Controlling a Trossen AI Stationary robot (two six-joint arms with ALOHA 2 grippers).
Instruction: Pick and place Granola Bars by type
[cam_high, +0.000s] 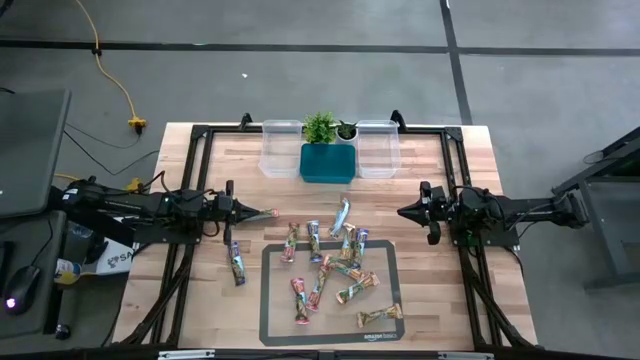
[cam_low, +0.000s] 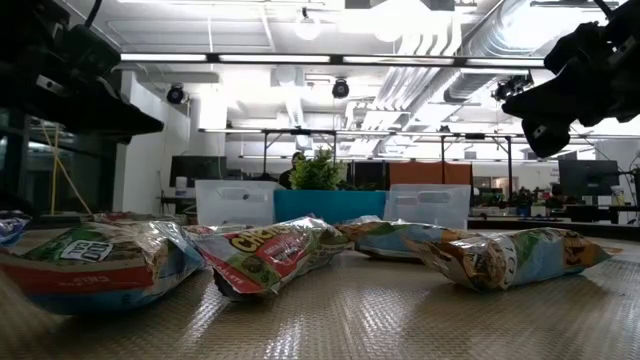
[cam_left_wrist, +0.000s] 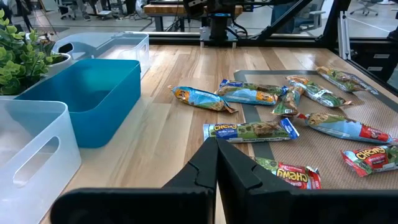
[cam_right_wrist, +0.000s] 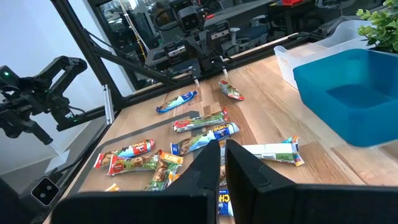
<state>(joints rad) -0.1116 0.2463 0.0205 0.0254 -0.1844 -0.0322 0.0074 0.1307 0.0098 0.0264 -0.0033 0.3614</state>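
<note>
Left gripper (cam_high: 268, 213) fingers pressed together, holding nothing; nearest Granola Bars (cam_high: 291, 241) just beyond tips toward mat (cam_high: 274, 300), long axis roughly in line with the fingers. Right gripper (cam_high: 404, 212) pressed together, farther off.

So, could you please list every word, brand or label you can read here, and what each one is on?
"CHEWY": red-ended granola bar, left wrist view.
"CHEW", partly readable: middle bar, low view.
"amazon basics", faint: mat's front edge, high view.
Other wrapper print and the white box beside the table: too small to read.

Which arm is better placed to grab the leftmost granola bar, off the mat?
Left. That slim shiny-wrapped granola bar lies close beside the left gripper; the right gripper hovers beyond the dark rectangular mat.
</note>
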